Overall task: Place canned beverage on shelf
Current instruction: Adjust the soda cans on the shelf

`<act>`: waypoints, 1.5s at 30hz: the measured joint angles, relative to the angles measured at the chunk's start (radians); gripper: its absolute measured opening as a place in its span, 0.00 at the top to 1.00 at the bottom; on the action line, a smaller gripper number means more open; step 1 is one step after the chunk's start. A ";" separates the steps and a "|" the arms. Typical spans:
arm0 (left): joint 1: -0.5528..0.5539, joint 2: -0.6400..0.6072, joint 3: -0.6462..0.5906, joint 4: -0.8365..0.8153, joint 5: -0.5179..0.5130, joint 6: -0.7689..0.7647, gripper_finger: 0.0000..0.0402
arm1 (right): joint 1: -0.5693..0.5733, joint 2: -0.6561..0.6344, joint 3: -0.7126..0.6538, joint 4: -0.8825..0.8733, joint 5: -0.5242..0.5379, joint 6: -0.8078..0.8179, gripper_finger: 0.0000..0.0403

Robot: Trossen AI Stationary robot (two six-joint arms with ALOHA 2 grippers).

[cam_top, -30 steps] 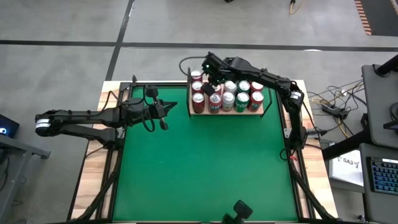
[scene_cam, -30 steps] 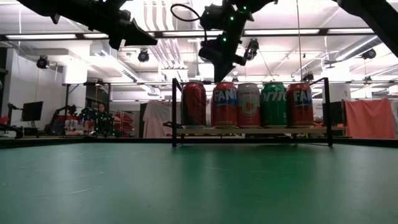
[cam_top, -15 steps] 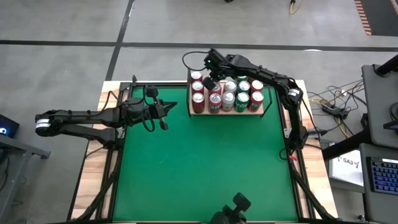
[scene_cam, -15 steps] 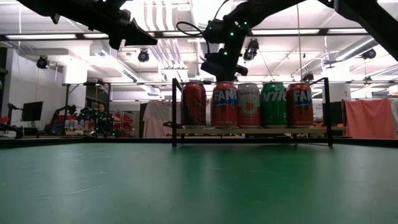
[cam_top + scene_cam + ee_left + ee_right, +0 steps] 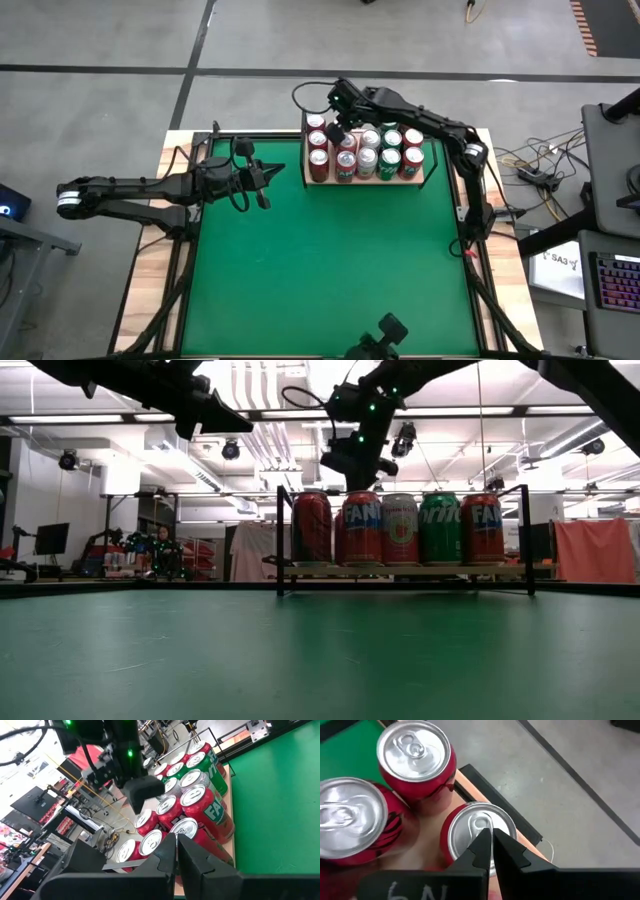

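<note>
My shelf [image 5: 425, 178] is a small flat board of light tan wood with thin black uprights at its ends, sitting in the upper middle of the high view at the far edge of the green surface. It is packed with upright cans [image 5: 364, 153] in rows, mostly red with a few green, silver tops facing up. In the low view the front row [image 5: 400, 528] stands side by side at centre frame: three red, one silver and one green.
</note>
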 joint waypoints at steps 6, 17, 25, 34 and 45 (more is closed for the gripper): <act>0.000 0.000 0.000 0.000 0.000 -0.001 1.00 | 0.023 -0.009 0.026 -0.133 -0.011 0.053 0.98; 0.000 0.000 0.000 -0.002 0.000 -0.001 1.00 | 0.106 -0.014 -0.014 -0.176 -0.010 0.104 0.98; 0.000 0.000 0.000 -0.003 0.000 -0.005 1.00 | 0.114 -0.014 -0.017 -0.168 0.019 0.107 0.98; 0.000 0.000 0.000 -0.002 0.000 -0.003 1.00 | 0.121 -0.014 -0.008 -0.164 0.027 0.095 0.98; 0.000 0.000 0.000 -0.001 0.000 -0.015 1.00 | 0.190 -0.100 0.010 -0.299 0.019 0.063 0.98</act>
